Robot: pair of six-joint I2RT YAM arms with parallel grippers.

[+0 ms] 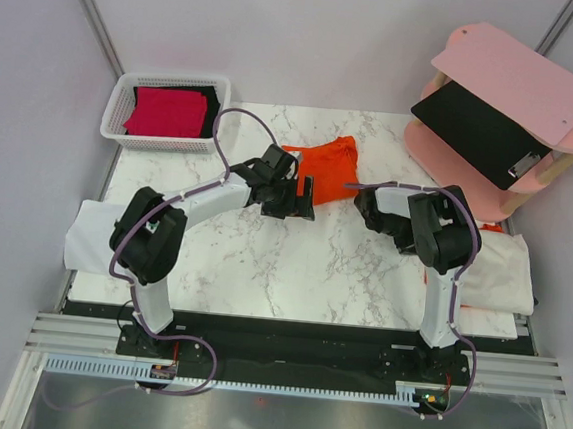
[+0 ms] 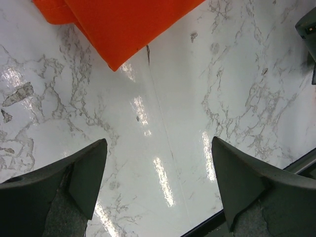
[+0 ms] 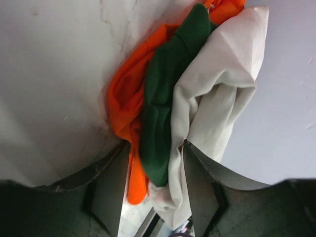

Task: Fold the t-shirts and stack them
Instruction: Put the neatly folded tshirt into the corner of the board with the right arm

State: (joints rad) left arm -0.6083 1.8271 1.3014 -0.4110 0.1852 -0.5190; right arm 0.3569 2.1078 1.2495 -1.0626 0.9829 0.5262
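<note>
Marble table [image 1: 292,260], left end effector [image 2: 158,158] apart, right end effector [image 3: 155,153] closing on green t-shirt [image 3: 170,74]

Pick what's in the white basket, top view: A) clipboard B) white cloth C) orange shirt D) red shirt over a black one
D: the basket holds a folded red shirt lying on a black shirt; the orange shirt lies out on the table.

Here's the desk [image 1: 262,263]: basket [image 1: 126,95] at eleven o'clock with t-shirts [image 1: 167,112] stacked in it, a folded t-shirt [image 1: 326,163] lying at twelve, the stand [image 1: 519,84] off the two o'clock corner, clipboard [image 1: 474,131] on its lower shelf, a cloth heap [image 1: 503,269] at three, another cloth [image 1: 89,237] at nine.
</note>
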